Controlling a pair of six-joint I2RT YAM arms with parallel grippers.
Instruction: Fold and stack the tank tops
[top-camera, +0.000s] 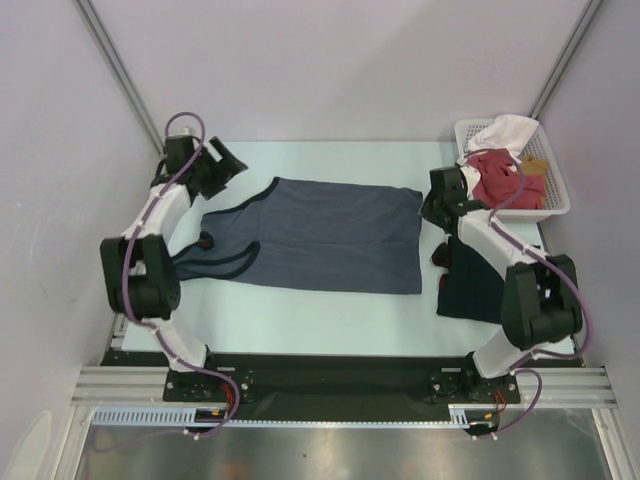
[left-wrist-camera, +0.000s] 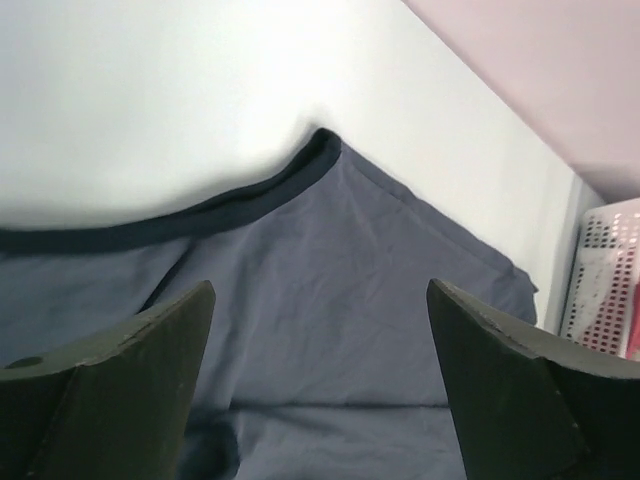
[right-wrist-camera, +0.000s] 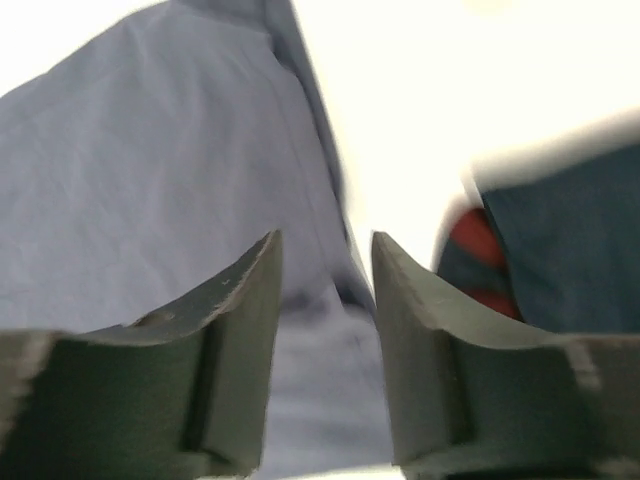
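- Two tank tops lie on the table (top-camera: 300, 310). The slate-blue tank top (top-camera: 330, 235) is spread flat across the middle, straps toward my left arm and hem toward my right.
- The navy tank top (top-camera: 472, 285) sits as a dark folded bundle on the right side, partly hidden under my right arm and apart from the slate-blue one.
- My left claw (left-wrist-camera: 320, 288) stands wide, with nothing between its fingers (left-wrist-camera: 120, 390).
- It is at the strap end of the slate-blue tank top, at the far-left corner of the cloth. From the left wrist, blue cloth fills the space between the fingertips, and the dark-bound edge rises to a point just beyond them.
- I cannot tell whether the left fingertips touch the cloth.
- My right claw (right-wrist-camera: 325, 240) stands narrow, with a slim gap between the fingers and nothing clamped that I can see.
- It is over the hem end of the slate-blue tank top, near the far-right corner. The right wrist view is blurred, but the hem edge runs up through the gap, with blue cloth to its left and bare table to its right.
- The navy tank top, with a patch of its reddish trim (right-wrist-camera: 480, 240), shows just to the right of the right-hand finger.
- Behind the right claw, in the far-right corner, a white basket (top-camera: 556, 200) holds a red garment (top-camera: 500, 178) and a white garment (top-camera: 505, 130).
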